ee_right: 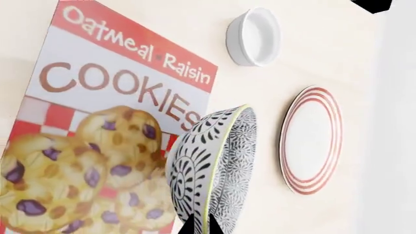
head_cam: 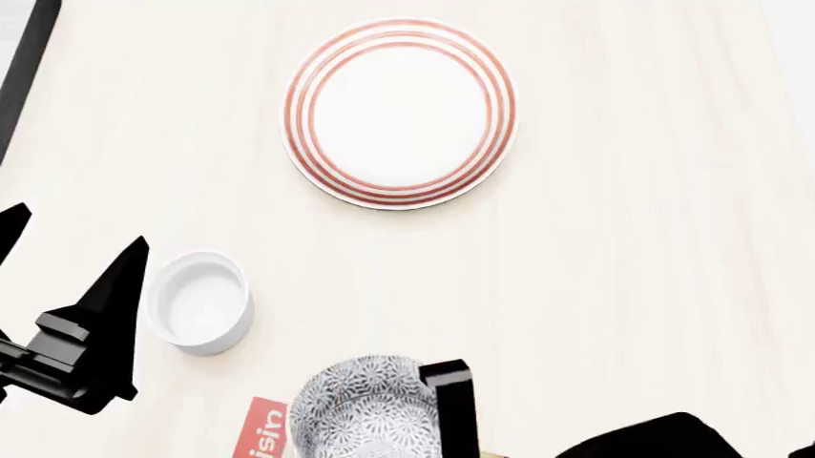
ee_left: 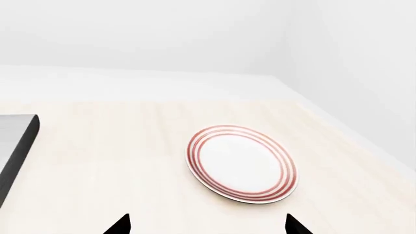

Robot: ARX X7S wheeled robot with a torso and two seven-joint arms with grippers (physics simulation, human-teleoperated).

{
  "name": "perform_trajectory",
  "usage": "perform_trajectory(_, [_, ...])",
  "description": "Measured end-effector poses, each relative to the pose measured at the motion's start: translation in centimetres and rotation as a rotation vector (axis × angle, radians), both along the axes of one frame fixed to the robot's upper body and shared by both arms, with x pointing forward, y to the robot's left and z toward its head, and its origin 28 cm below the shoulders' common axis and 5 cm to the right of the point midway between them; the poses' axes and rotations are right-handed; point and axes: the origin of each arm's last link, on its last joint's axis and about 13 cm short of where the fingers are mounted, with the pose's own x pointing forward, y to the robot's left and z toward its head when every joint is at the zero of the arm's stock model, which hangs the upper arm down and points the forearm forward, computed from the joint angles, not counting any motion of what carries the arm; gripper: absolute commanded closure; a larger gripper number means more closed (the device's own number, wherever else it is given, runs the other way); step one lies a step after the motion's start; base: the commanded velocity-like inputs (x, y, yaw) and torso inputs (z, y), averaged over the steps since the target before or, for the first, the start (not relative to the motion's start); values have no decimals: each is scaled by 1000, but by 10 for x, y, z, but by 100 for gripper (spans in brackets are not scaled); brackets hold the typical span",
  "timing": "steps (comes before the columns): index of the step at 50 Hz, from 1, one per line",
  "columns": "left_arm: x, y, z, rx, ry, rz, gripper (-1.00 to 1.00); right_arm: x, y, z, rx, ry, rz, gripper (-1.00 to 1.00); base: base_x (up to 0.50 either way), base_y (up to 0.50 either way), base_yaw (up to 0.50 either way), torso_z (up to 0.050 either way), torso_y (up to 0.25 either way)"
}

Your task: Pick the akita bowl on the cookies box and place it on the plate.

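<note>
The speckled black-and-white akita bowl (ee_right: 215, 170) hangs over the edge of the red-and-white cookies box (ee_right: 97, 136). My right gripper (ee_right: 201, 226) is shut on its rim, one finger inside and one outside. From the head camera the akita bowl (head_cam: 363, 405) shows at the lower edge, with a corner of the cookies box (head_cam: 265, 431) under it and the right gripper (head_cam: 449, 405) at its side. The red-ringed white plate (head_cam: 400, 113) lies bare farther out; it shows too as the plate (ee_left: 242, 163) and the plate (ee_right: 312, 141). My left gripper (ee_left: 206, 225) is open, short of the plate.
A small plain white cup (head_cam: 198, 301) stands left of the bowl, beside my left gripper (head_cam: 71, 305), and appears too as the cup (ee_right: 255, 36). A dark object (ee_left: 16, 146) sits at the table's side; the table's far edge meets a white wall.
</note>
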Motion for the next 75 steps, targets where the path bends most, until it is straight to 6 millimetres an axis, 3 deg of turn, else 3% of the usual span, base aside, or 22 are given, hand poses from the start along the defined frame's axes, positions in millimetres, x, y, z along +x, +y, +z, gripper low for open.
perform_trajectory(16, [0,-1,0,2,-1,-2,-100,7,-9,14,-15,-133,-39,100,0,0,0,0,0])
perform_trajectory(27, [0,-1,0,3,-3,-3,-100,23,-15,20,-9,-225,-82,100,0,0,0,0,0])
perform_trajectory(48, [-1,-2,1,11,-16,-29,-100,79,-16,26,77,-381,-142,100,0,0,0,0,0])
perform_trajectory(75, [-3,-1,0,19,-19,-45,-100,154,-2,26,188,-543,-147,100,0,0,0,0,0])
